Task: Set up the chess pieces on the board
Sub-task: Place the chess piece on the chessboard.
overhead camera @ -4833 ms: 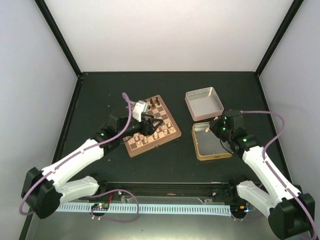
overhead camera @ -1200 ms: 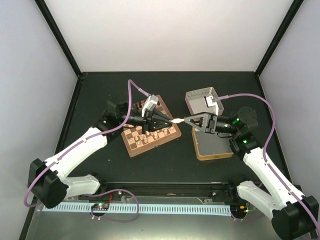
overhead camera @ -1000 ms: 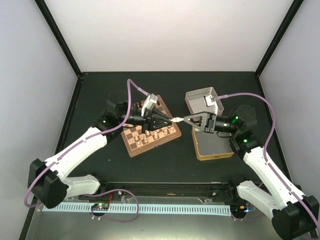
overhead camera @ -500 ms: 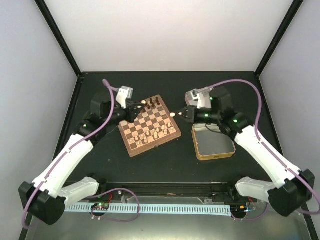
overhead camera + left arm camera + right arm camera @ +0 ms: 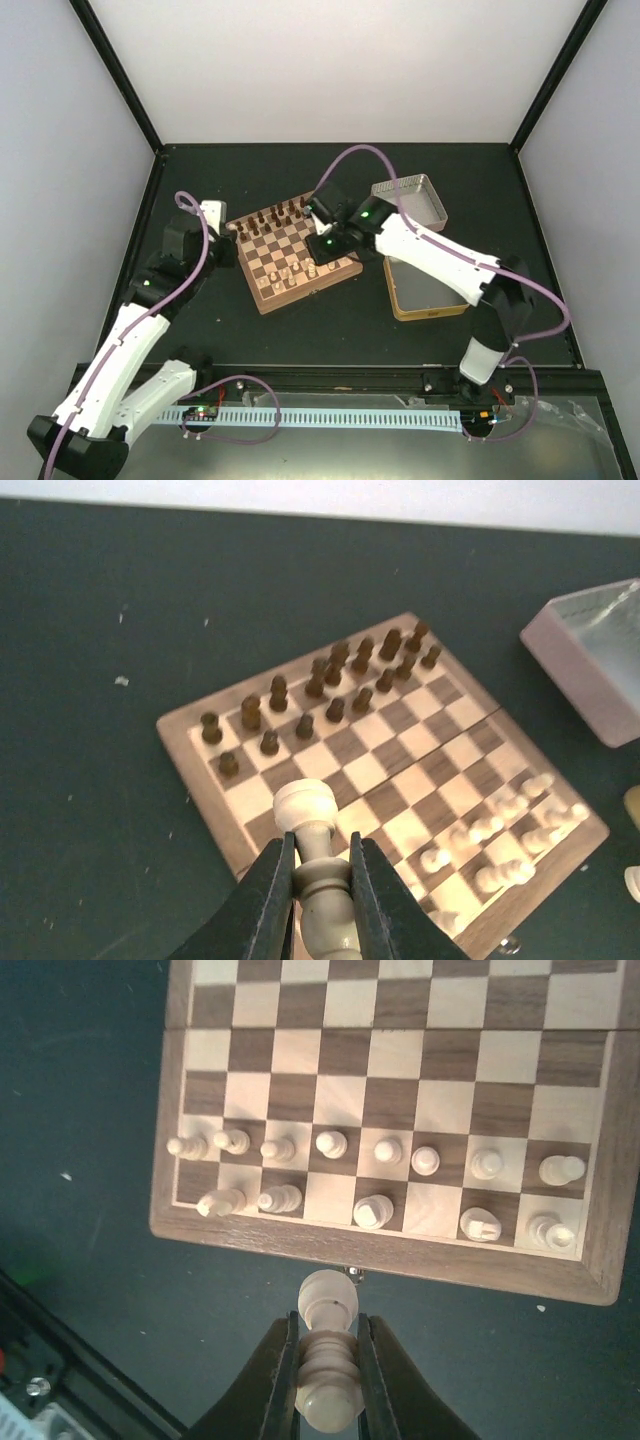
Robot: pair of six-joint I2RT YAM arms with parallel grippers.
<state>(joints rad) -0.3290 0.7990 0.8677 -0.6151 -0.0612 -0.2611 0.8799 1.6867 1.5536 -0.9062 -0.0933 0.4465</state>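
The board [image 5: 262, 268] lies at the centre of the dark desk [image 5: 200, 170], turned at an angle. The gold tin [image 5: 425, 300] sits to its right and the pinkish-silver lid [image 5: 412, 196] behind that tin.

Left tool [image 5: 318, 858]: the fingers are clamped on the stem of 1 pale chess piece [image 5: 306, 806], held upright with its round head above the fingertips. Half a second ago this tool stood at the board's far-left corner. It is now drawn back off the left side of the board, above the desk.

Right tool [image 5: 327, 1328]: the fingers are clamped on a 2nd pale chess piece [image 5: 329, 1302], gripped around the body. Half a second ago this tool was beside the board's right corner, near the lid. The right arm now reaches across, and the tool hangs over the near-right part of the board. In the wrist view the held piece lines up just outside the board's near border.

On the board, the dark pieces [image 5: 330, 680] stand in 2 rows along the far side. The pale chess pieces [image 5: 380, 1150] stand along the near side: 8 in the inner row, while the edge row is only partly filled.
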